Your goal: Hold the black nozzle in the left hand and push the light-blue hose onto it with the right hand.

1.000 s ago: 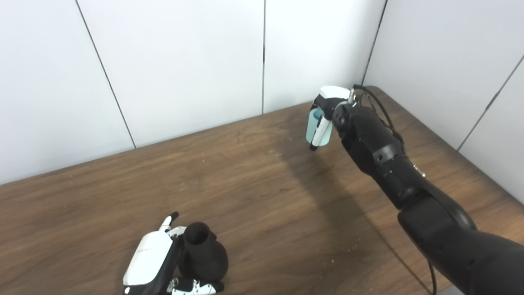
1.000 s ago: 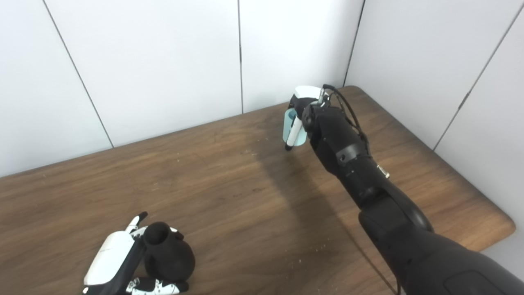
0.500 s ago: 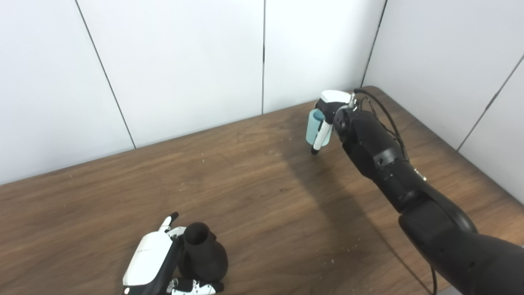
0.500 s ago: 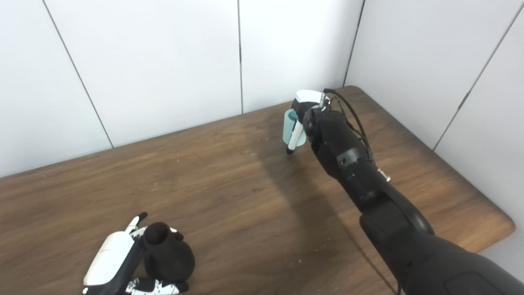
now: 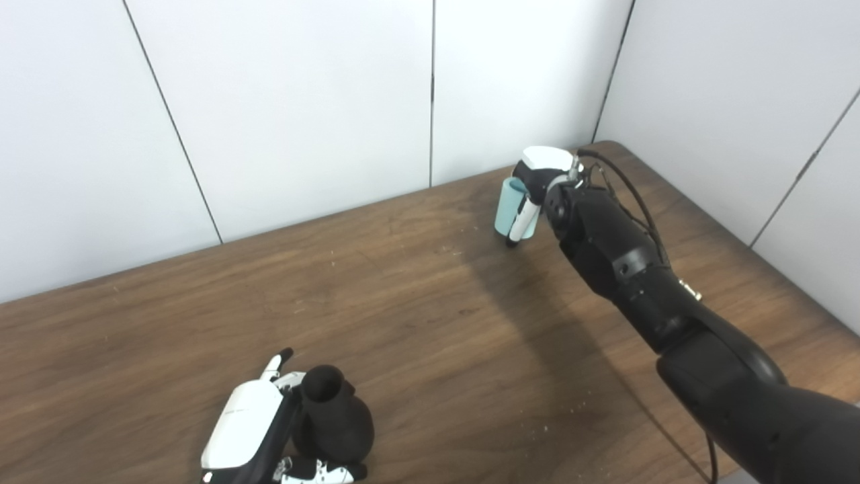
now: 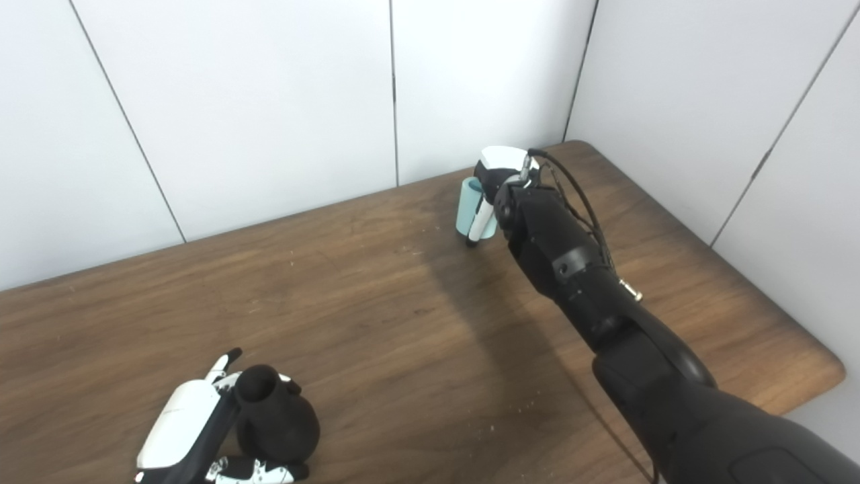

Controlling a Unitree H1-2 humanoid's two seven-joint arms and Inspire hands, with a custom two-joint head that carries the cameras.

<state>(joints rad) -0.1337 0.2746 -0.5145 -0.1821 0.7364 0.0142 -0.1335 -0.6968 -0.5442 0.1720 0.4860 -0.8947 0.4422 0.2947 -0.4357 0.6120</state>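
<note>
The right hand (image 5: 537, 181), white-backed with black fingers, is curled around a short light-blue cylindrical hose piece (image 5: 507, 208), which stands upright in its grip just above the far end of the brown wood-grain tabletop (image 5: 416, 316), close to the white panelled wall (image 5: 295, 101). Well away from it, at the near edge, the left hand (image 5: 259, 430) is wrapped around a matte black bulb-shaped nozzle (image 5: 332, 417), its narrow open neck pointing upward and its wide base low against the wood.

Both head views – high, angled down, same table (image 5: 416, 296).
</note>
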